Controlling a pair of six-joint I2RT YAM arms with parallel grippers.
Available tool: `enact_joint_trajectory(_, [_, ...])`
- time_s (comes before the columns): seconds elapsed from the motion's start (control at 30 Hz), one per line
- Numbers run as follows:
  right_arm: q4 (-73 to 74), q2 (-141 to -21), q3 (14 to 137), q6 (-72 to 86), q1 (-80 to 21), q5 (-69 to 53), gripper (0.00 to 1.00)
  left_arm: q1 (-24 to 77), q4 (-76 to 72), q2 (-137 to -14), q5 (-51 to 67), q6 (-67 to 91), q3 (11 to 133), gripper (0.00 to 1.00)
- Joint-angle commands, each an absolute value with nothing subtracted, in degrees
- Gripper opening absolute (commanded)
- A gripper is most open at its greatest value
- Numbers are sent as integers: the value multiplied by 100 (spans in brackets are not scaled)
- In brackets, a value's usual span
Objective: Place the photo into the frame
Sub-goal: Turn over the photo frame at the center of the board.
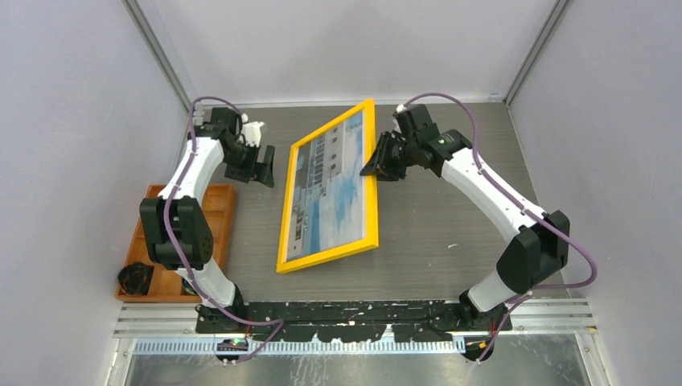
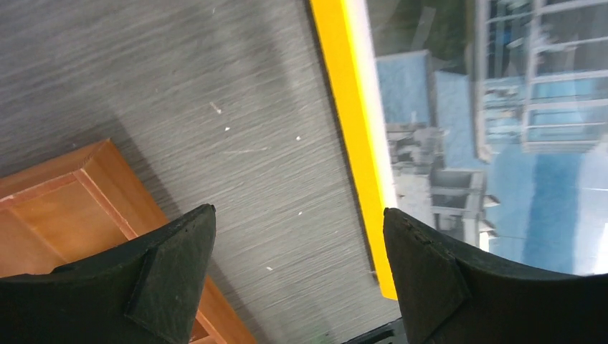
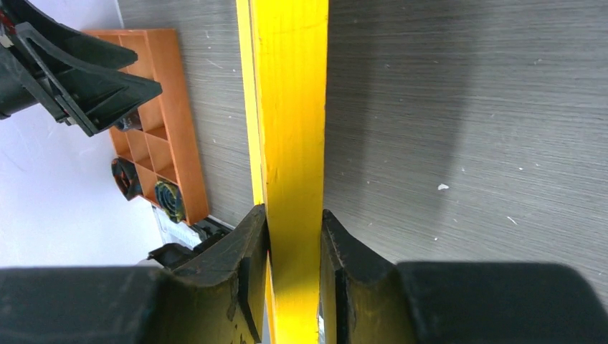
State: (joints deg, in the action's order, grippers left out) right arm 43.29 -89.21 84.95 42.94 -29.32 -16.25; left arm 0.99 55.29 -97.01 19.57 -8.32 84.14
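the frame (image 1: 326, 256) is tilted over the middle of the grey table (image 1: 450, 201), with its right side raised. it is turned a bit, so its far end is pointing to the right. the photo (image 1: 334, 189) is sitting inside the frame under the clear pane. its white building and blue sky are facing up.

the right gripper (image 1: 376, 165) is sitting at the right side of the frame, near the far corner. its fingers (image 3: 247, 265) are squeezing the yellow edge, one finger on each side of it. that side is lifted off the table.

the left gripper (image 1: 261, 173) is hanging over the table just beside the left side of the frame, near the far end. its fingers (image 2: 172, 272) are standing wide apart and are holding nothing. one finger is showing over the bare table near the tray, and the other is showing over the yellow edge and the pane.

the orange tray (image 1: 217, 209) is sitting at the left side of the table, apart from the frame. some dark things (image 1: 137, 277) are lying at its near end.
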Motion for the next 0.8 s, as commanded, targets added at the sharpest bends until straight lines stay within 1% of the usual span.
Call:
enact_joint_trajectory(0.0, [3794,-8292,7607,4117,-2793,-1578,11,97,5189,-9765,1360,-1383,8087,88])
enact_joint_trajectory(0.17, [3249,-7921,6541,4162,-2674,-1502,6,101,4861,-9870,931,-1635,7744,87])
enact_joint_trajectory(0.37, [2409,-7692,5374,4332,-2648,-1383,5,138,4651,-10041,780,-1686,7621,87])
enact_joint_trajectory(0.57, [1559,-7472,4455,4400,-2631,-888,5,292,4524,-10274,599,-1726,7498,87])
enact_joint_trajectory(0.77, [1170,-7629,4017,4334,-2595,-691,4,490,4150,-10409,399,-1736,7279,87])
